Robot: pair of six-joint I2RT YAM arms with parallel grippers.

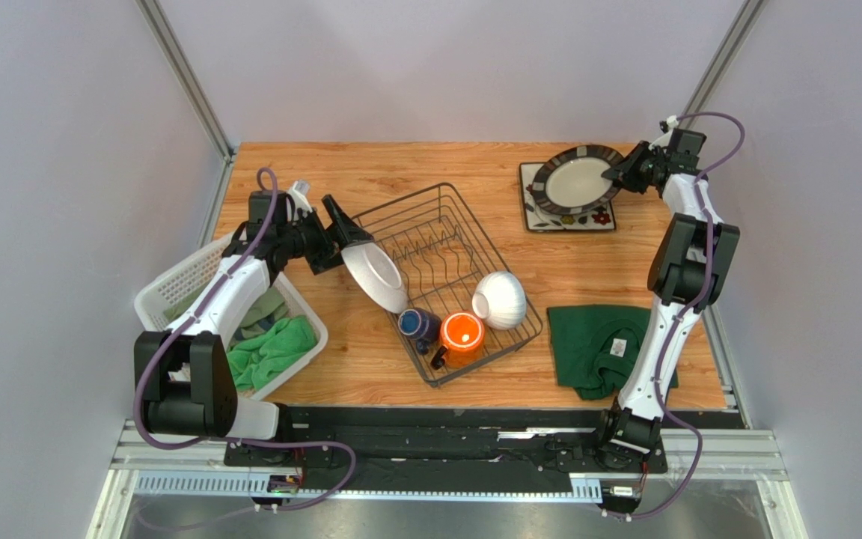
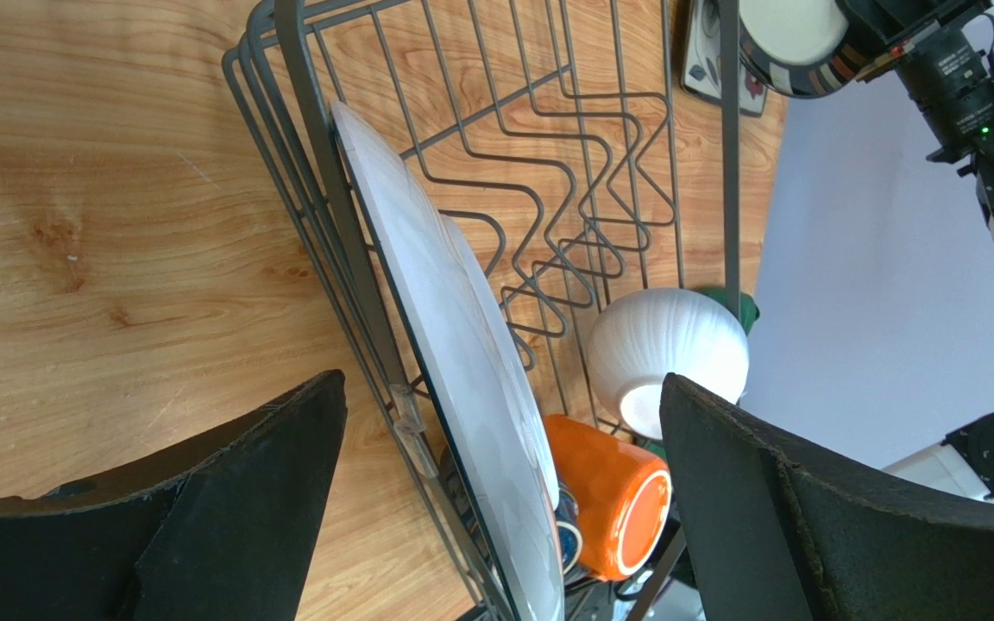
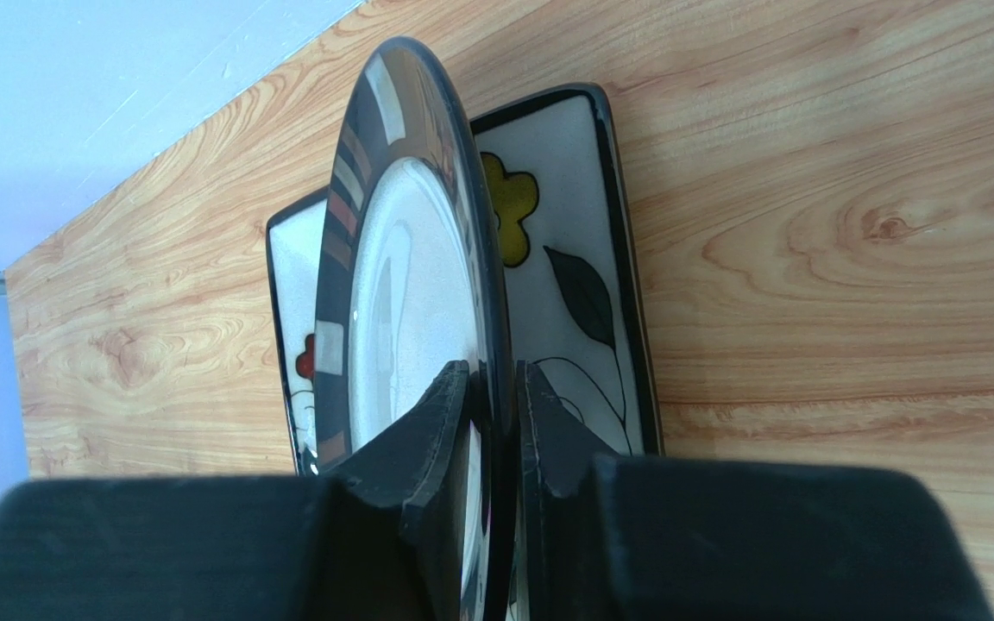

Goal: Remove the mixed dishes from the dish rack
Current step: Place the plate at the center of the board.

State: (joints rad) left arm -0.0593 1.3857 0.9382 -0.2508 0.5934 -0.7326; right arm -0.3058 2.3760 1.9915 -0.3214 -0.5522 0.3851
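Only the top view takes in the whole tabletop (image 1: pixel 402 168). The black wire dish rack (image 1: pixel 438 241) sits skewed in the middle. A white slotted basket (image 1: pixel 171 294) of green cloths (image 1: pixel 273 348) stands at the near left, and one more green cloth (image 1: pixel 595 343) lies flat at the near right.

In the rack, a round white plate (image 1: pixel 374 277) stands on edge along the left side. The dark blue mug (image 1: pixel 415 326) and the orange mug (image 1: pixel 461 334) crowd the near end, and the white ribbed bowl (image 1: pixel 500 299) lies just right of them.

The left wrist view adds what the top view blurs. The left fingers (image 2: pixel 243 492) are spread wide and straddle the white plate's rim without touching it. One finger is over bare wood outside the rack's wall and the other is over the rack's inside. From here the orange mug lies on its side, base towards the camera, with the bowl beside it.

At the far right, the square floral plate (image 1: pixel 565 211) lies flat on the wood. The right wrist view shows the right fingers (image 3: pixel 418 440) narrowed onto the rim of a round plate with a dark banded rim (image 3: pixel 399 285), one finger on each face. This plate is held tilted above the square plate. Neither view shows whether its lower edge touches the square plate.
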